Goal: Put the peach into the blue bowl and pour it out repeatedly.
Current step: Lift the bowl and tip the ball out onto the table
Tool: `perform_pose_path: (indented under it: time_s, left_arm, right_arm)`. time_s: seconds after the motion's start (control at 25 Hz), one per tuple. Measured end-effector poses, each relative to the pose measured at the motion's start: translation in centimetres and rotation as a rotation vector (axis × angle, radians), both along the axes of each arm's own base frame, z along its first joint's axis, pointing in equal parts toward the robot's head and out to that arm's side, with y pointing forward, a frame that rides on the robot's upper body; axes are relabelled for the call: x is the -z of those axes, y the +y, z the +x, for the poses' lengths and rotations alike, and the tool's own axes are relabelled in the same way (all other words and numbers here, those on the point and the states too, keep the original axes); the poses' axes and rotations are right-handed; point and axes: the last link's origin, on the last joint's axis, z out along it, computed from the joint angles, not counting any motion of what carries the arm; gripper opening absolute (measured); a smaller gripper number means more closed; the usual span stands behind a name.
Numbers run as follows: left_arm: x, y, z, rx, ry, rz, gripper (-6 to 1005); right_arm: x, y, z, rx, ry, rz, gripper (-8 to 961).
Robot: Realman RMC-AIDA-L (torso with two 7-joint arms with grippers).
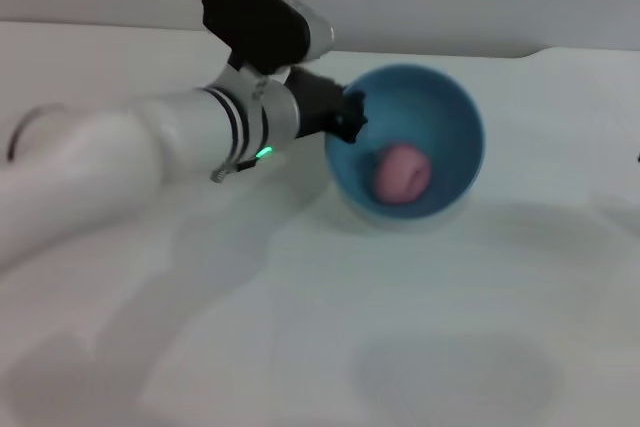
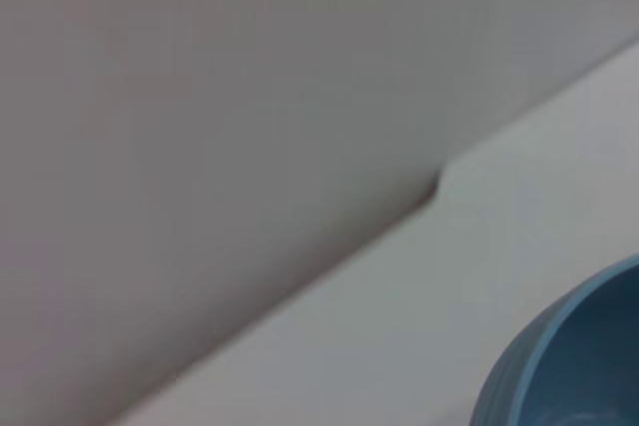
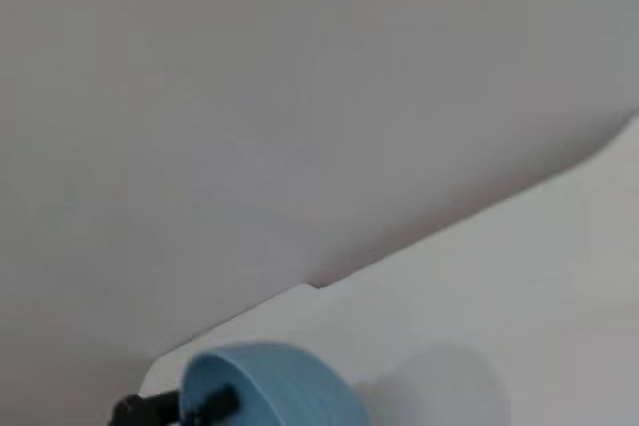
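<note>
The left gripper (image 1: 350, 117) is clamped on the left rim of the blue bowl (image 1: 455, 107), which is tipped up toward us on the white table (image 1: 300, 327). The peach (image 1: 402, 172) lies inside it.

white table (image 1: 300, 347) carrying the tilted blue bowl (image 1: 455, 112)

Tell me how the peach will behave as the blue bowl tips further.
The peach looks round, so it will probably roll along the blue bowl's glossy wall toward the lowered rim. Once out, it may keep rolling across the flat white table. The left gripper grips the rim.
</note>
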Motion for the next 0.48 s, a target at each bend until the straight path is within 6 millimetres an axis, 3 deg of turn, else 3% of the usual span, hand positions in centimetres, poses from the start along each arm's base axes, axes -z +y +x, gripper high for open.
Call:
perform_pose_path:
  time_s: [0.28, 0.48]
  left_arm:
    - [2.0, -2.4, 0.4, 0.391, 0.119, 0.232, -2]
    - [2.3, -4.1, 0.6, 0.59, 0.146, 0.353, -2]
  right_arm:
    - [0.5, -1.3, 1.2, 0.049, 0.038, -0.002, 401]
    - [0.8, -1.5, 1.3, 0.059, 0.046, -0.006, 401]
